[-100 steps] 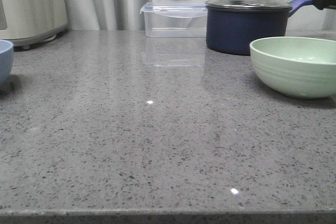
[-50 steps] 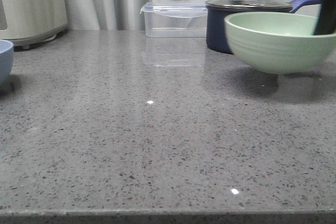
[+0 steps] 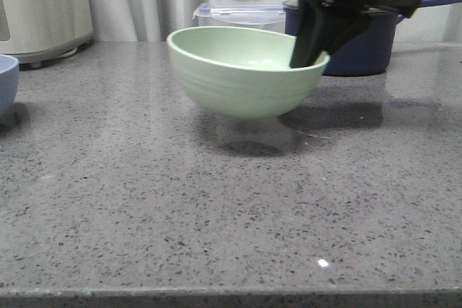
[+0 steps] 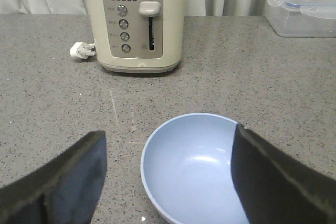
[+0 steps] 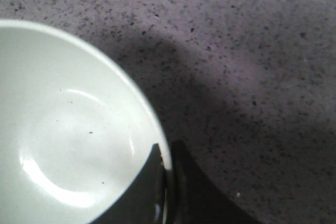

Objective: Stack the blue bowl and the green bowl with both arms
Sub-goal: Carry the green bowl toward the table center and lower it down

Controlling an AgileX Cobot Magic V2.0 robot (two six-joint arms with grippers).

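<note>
Green bowl (image 3: 247, 71) held above the tabletop (image 3: 216, 207) mid-scene, rim pinched by the clenched right claw (image 3: 312, 48), blue bowl (image 4: 194, 166) set on the tabletop between the spread left claw (image 4: 168, 182) fingers.

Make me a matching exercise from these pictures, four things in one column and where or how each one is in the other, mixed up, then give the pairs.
Things:
1. green bowl
2. blue bowl
3. toaster
4. saucepan

States:
A. stands behind the blue bowl, lever up
B. held off the counter by its rim
C. at the back right, behind the right gripper
D. sits on the counter between the open jaws of the left gripper

Pairs: 1-B, 2-D, 3-A, 4-C
</note>
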